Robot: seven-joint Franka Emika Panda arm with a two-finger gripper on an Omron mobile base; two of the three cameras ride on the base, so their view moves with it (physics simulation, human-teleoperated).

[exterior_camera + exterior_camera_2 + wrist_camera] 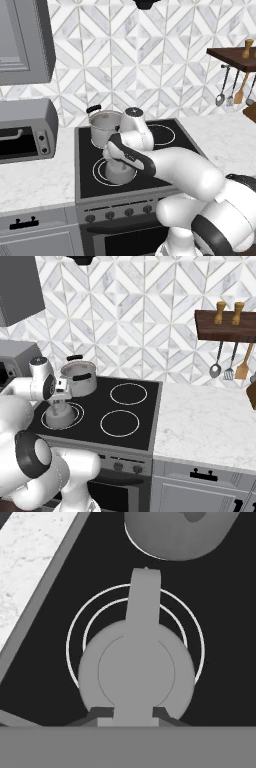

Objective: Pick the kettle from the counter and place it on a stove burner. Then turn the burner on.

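Note:
The small grey kettle (120,171) (60,415) (136,672) is on the stove burner (100,174) (78,412) (74,637), the front-left one with two white rings on the black glass stove (165,150) (145,421). I cannot tell whether its base touches the glass. My gripper (116,151) (59,400) (132,714) is directly above it, shut on the kettle's top handle; in the hand view the two fingertips (102,714) flank the handle. The rings show no red glow. The white counter (35,182) (200,421) lies on both sides of the stove.
A larger steel pot (105,125) (80,377) (180,534) stands on the back-left burner, close behind the kettle. Dark knobs (118,212) (120,466) line the front panel. A grey toaster oven (25,130) sits at the left; utensils (230,366) hang at the right.

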